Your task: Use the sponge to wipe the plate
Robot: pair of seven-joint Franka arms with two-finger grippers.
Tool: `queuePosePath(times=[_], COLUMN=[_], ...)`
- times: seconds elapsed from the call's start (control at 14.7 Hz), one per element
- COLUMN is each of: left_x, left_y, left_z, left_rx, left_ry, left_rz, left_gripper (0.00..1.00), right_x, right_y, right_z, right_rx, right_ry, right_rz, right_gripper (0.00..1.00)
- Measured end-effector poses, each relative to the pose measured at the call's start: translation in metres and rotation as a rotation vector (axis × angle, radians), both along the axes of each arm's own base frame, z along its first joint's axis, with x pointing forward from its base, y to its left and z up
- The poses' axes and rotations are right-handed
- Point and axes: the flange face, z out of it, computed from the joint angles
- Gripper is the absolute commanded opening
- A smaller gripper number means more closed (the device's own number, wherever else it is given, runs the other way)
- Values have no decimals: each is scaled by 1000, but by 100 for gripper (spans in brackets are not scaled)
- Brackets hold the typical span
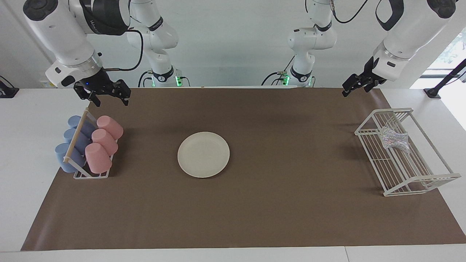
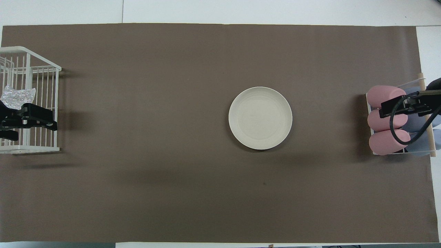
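The cream-white plate [image 1: 203, 154] lies flat on the brown mat, near the middle of the table; it also shows in the overhead view [image 2: 260, 117]. The silvery mesh sponge [image 1: 394, 140] lies in the white wire rack [image 1: 411, 174] at the left arm's end, and it shows in the overhead view too [image 2: 17, 97]. My left gripper [image 1: 354, 91] is open and empty, raised over the mat beside the rack's end nearest the robots [image 2: 29, 124]. My right gripper [image 1: 107, 96] is open and empty, and waits over the cup rack [image 2: 396, 107].
A rack of pink and blue cups [image 1: 91, 145] turned upside down stands at the right arm's end of the mat. The wire rack [image 2: 44, 72] has raised walls around the sponge.
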Motion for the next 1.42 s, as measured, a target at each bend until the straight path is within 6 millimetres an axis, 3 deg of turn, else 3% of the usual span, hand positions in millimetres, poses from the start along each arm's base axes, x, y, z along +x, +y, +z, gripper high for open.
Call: queuePosePath(times=[0.2, 0.47, 1.42], left_x=[4, 11, 21], left_y=[-11, -25, -10], left_z=[13, 15, 18], left_rx=[27, 31, -10], left_ry=[9, 9, -40], left_rz=[-56, -131, -112], left_gripper=[100, 100, 100], right_x=[0, 0, 0], right_y=[0, 0, 0], right_z=[0, 0, 0], right_rx=[0, 0, 0], right_ry=[0, 0, 0], right_rz=[0, 0, 0], right_gripper=[100, 100, 100])
